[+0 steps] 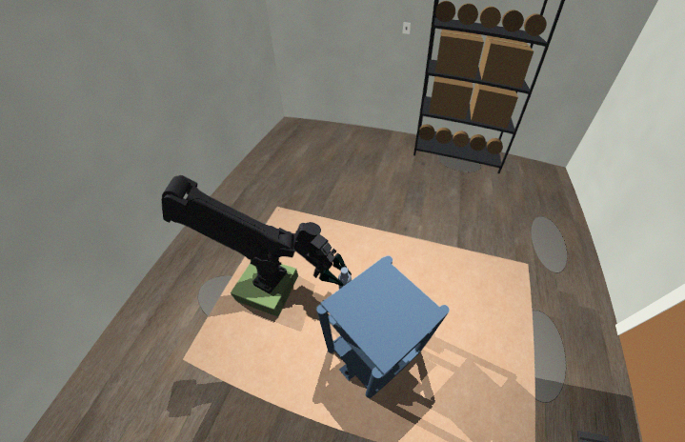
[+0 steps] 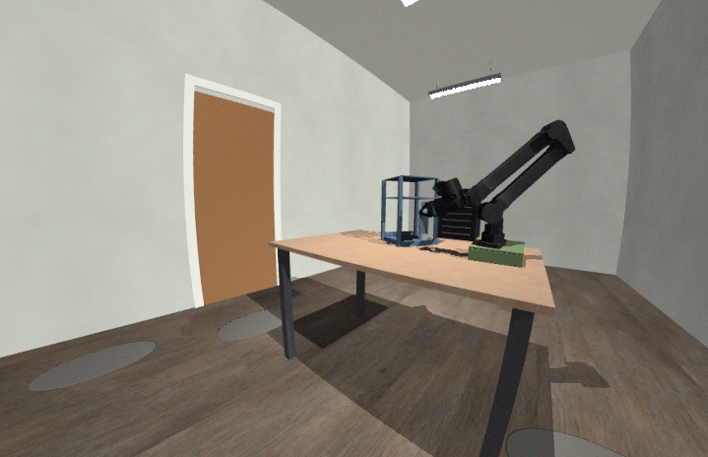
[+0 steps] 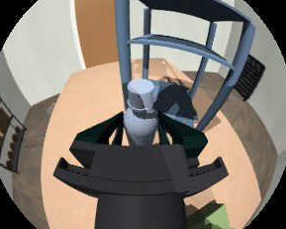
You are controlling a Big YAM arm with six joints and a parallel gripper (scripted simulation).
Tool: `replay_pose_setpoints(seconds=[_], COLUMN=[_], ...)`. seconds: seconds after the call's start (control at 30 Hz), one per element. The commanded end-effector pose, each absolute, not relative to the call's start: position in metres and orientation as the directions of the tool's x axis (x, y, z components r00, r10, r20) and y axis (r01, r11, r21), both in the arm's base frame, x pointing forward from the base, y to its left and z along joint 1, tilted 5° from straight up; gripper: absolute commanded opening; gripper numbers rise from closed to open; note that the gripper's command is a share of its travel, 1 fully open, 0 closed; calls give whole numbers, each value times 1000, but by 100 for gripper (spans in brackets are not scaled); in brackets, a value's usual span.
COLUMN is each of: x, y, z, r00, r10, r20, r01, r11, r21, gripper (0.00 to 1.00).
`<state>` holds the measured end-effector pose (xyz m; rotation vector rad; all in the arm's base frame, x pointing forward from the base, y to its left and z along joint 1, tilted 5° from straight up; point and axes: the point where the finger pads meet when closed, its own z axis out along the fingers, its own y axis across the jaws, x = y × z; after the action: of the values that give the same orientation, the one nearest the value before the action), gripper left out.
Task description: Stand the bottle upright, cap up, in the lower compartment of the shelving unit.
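The grey-blue bottle (image 1: 344, 271) (image 2: 423, 228) (image 3: 141, 127) is cap up and close to upright, perhaps leaning slightly. My gripper (image 1: 345, 278) (image 2: 425, 210) (image 3: 141, 115) is shut on it below the cap, with one finger on each side. The blue shelving unit (image 1: 382, 312) (image 2: 400, 213) (image 3: 123, 49) stands on the table. The bottle is at the unit's arm-facing side, close to a corner post in the wrist view. The lower compartment's floor shows beyond and right of the cap, partly in shadow. The bottle's base is hidden in the wrist view, and its clearance above the table is unclear.
The unit's corner posts, middle shelf (image 3: 180, 46) and top panel surround its compartments. The arm's base stands on a green block (image 1: 265, 291) (image 2: 496, 253) (image 3: 215, 217) on the wooden table (image 1: 483, 291) (image 2: 365, 250) (image 3: 64, 148). A dark rack with boxes (image 1: 460, 54) stands away by the wall.
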<state>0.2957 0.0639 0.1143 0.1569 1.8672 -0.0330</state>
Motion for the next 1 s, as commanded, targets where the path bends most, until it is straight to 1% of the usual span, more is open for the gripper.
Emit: replay_pose_setpoints(seconds=[0.0, 0.1, 0.3, 0.43, 0.97], x=[302, 300, 289, 285, 287], y=[70, 67, 46, 38, 37], z=[136, 137, 139, 139, 140], r00=[-253, -251, -236, -229, -221], r10=[140, 147, 189, 205, 211], r20=[-957, -957, -953, -952, -952], r01=[149, 172, 317, 372, 384], r11=[983, 980, 942, 922, 916], r21=[105, 105, 108, 109, 114], gripper=[31, 31, 31, 31, 31])
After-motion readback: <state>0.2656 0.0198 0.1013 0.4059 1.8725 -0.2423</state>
